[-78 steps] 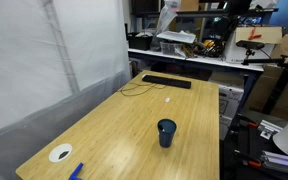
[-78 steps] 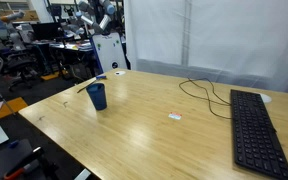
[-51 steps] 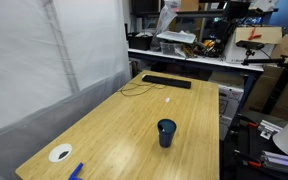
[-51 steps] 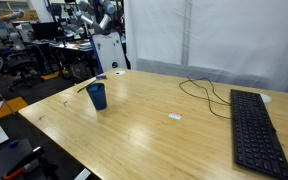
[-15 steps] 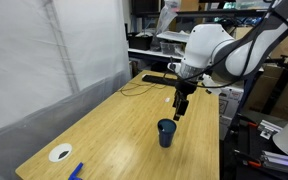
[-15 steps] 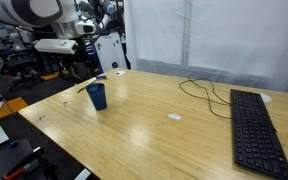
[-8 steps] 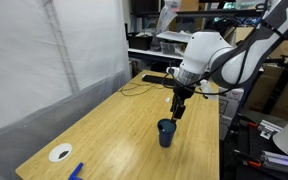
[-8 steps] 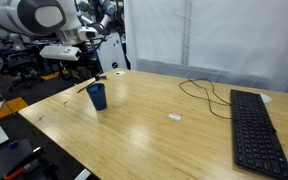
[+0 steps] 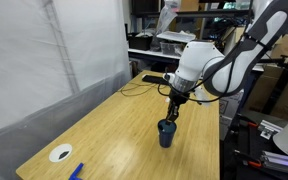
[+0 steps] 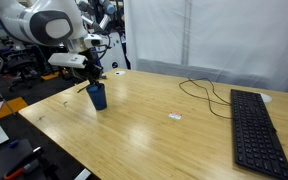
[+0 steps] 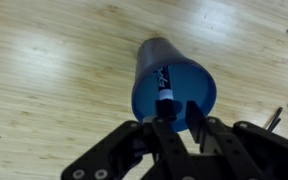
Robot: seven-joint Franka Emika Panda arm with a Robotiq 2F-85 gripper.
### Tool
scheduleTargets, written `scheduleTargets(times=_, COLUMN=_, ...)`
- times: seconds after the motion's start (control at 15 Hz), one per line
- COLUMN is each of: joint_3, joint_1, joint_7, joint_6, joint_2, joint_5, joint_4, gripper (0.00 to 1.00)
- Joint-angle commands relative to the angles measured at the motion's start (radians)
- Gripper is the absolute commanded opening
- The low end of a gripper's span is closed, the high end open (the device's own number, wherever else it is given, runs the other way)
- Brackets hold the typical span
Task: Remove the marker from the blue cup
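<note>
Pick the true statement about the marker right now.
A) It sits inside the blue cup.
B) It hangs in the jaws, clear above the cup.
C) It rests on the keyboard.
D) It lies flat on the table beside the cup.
A: the wrist view shows the marker inside the blue cup, leaning against its inner wall.

My arm [image 9: 224, 60], absent a few seconds ago, has swung in from 2 o'clock in an exterior view, and my gripper [image 9: 170, 113] has dropped from higher up to the blue cup [image 9: 166, 135], at its 12 o'clock rim.
</note>
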Motion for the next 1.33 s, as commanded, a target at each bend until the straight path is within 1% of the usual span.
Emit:
scheduleTargets(times=0.0, joint_3=0.064, joint_1=-0.058, joint_7=-0.043, joint_6=0.027, joint_2=0.072, joint_5=0.016, joint_4=0.052, gripper=0.28)
scheduleTargets(times=0.13, joint_3=0.084, joint_1=-0.079, joint_7=-0.045, joint_6=0.026, joint_2=0.104, joint_5=0.009, joint_4=0.074, gripper=0.24)
scheduleTargets(times=0.27, joint_3=0.095, joint_1=-0.096, joint_7=-0.043, joint_6=0.023, joint_2=0.126, joint_5=-0.002, joint_4=0.088, gripper=0.29)
scheduleTargets(times=0.4, joint_3=0.101, joint_1=-0.110, joint_7=-0.042, joint_6=0.025, joint_2=0.142, joint_5=-0.009, joint_4=0.098, gripper=0.28)
scheduleTargets(times=0.47, joint_3=0.105, joint_1=-0.117, joint_7=-0.042, joint_6=0.025, joint_2=0.148, joint_5=-0.009, joint_4=0.102, gripper=0.30)
scheduleTargets(times=0.53, joint_3=0.104, joint_1=-0.119, joint_7=-0.039, joint_6=0.026, joint_2=0.151, joint_5=-0.014, joint_4=0.102, gripper=0.39)
scheduleTargets(times=0.67, joint_3=0.102, joint_1=-0.123, joint_7=-0.037, joint_6=0.026, joint_2=0.154, joint_5=-0.020, joint_4=0.104, gripper=0.36)
scheduleTargets(times=0.8, joint_3=0.102, joint_1=-0.124, joint_7=-0.035, joint_6=0.025, joint_2=0.155, joint_5=-0.024, joint_4=0.106, gripper=0.43)
scheduleTargets(times=0.93, joint_3=0.103, joint_1=-0.126, joint_7=-0.036, joint_6=0.024, joint_2=0.159, joint_5=-0.029, joint_4=0.109, gripper=0.45)
scheduleTargets(times=1.0, joint_3=0.104, joint_1=-0.126, joint_7=-0.039, joint_6=0.025, joint_2=0.165, joint_5=-0.031, joint_4=0.113, gripper=0.37)
scheduleTargets(times=1.13, joint_3=0.111, joint_1=-0.130, joint_7=-0.046, joint_6=0.024, joint_2=0.178, joint_5=-0.031, joint_4=0.124, gripper=0.25)
scheduleTargets(times=1.2, joint_3=0.114, joint_1=-0.132, joint_7=-0.050, joint_6=0.023, joint_2=0.186, joint_5=-0.031, joint_4=0.132, gripper=0.25)
scheduleTargets(times=1.27, joint_3=0.120, joint_1=-0.137, joint_7=-0.057, joint_6=0.024, joint_2=0.194, joint_5=-0.029, joint_4=0.136, gripper=0.18)
